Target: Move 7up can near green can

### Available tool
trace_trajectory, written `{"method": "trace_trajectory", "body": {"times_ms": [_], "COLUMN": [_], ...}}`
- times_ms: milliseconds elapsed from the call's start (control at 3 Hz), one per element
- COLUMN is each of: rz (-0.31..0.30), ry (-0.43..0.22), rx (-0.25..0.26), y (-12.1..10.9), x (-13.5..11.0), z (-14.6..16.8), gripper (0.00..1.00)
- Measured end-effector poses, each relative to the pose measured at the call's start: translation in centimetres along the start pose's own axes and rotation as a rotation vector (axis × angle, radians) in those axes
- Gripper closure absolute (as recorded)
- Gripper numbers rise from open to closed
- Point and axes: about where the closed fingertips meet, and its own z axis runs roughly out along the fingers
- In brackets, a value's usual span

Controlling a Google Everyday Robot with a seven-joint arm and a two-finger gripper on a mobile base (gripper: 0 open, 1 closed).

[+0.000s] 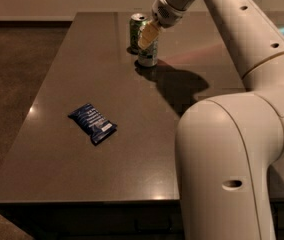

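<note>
The 7up can point(148, 55) stands on the dark table point(132, 134) at the far middle; its green lower band and pale body show. The all-green can point(136, 30) stands just behind it to the left, almost touching. My gripper point(147, 35) comes down from the upper right and is opening at the upper part of the 7up can. One cream finger point(146, 37) lies across the can's front and hides its top.
A dark blue snack packet point(92, 123) lies flat on the table's near left part. My white arm and base point(227, 159) fill the right side of the view. The table's left edge drops to a brown floor point(12, 84).
</note>
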Motion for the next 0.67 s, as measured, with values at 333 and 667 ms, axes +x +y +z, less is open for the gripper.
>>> {"method": "trace_trajectory", "body": {"times_ms": [333, 667], "rz": [0.0, 0.0], "ry": [0.001, 0.001], "rx": [-0.003, -0.003], "y": [0.03, 0.03], "x": [-0.05, -0.06], "z": [0.44, 0.45], "gripper": [0.0, 0.0]}}
